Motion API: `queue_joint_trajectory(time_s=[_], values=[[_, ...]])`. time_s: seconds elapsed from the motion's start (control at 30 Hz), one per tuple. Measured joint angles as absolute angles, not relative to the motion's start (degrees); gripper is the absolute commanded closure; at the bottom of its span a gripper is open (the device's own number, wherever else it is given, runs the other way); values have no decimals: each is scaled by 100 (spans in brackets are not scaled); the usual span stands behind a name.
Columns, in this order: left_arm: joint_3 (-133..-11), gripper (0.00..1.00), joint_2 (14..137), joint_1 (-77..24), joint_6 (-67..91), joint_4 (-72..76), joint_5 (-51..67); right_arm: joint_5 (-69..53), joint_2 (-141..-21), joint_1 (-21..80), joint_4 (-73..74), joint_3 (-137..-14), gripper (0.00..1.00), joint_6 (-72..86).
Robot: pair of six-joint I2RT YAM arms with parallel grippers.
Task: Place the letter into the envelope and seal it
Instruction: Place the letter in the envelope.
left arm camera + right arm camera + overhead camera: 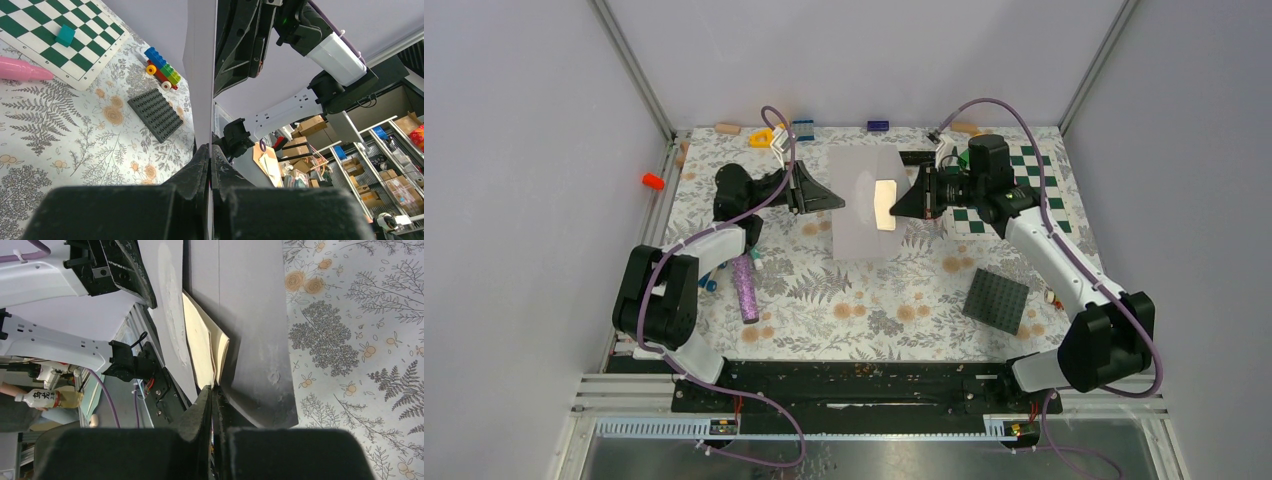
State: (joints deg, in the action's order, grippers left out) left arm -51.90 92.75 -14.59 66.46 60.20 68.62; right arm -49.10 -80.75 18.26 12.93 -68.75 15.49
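Observation:
The light grey envelope (pixel 861 222) is held up off the table at the middle back. My left gripper (pixel 839 203) is shut on its left edge, and in the left wrist view the envelope (pixel 200 75) runs edge-on out of the pinched fingers (pixel 202 160). The tan letter (pixel 885 205) shows at the envelope's middle, with my right gripper (pixel 896 208) shut on it from the right. Seen from the right wrist, the folded letter (pixel 202 347) sits between the envelope's grey panels (pixel 250 315), its near edge pinched in my right gripper (pixel 212 390).
A pink cylinder (pixel 746 287) lies at the left by the left arm. A dark grey studded plate (pixel 997 299) sits front right and a green-and-white checkerboard (pixel 1016 190) back right. Small toys line the back edge, and a brick car (pixel 161 70) sits at the right. An orange piece (pixel 653 181) lies outside the left rail.

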Motion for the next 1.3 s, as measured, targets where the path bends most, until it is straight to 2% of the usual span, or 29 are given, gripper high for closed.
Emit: queue_joint_trajectory(time_s=[1.3], values=[[-5190, 100, 9319, -1535, 6412, 5706, 6858, -4908, -8276, 2130, 958, -6875, 100, 1920]])
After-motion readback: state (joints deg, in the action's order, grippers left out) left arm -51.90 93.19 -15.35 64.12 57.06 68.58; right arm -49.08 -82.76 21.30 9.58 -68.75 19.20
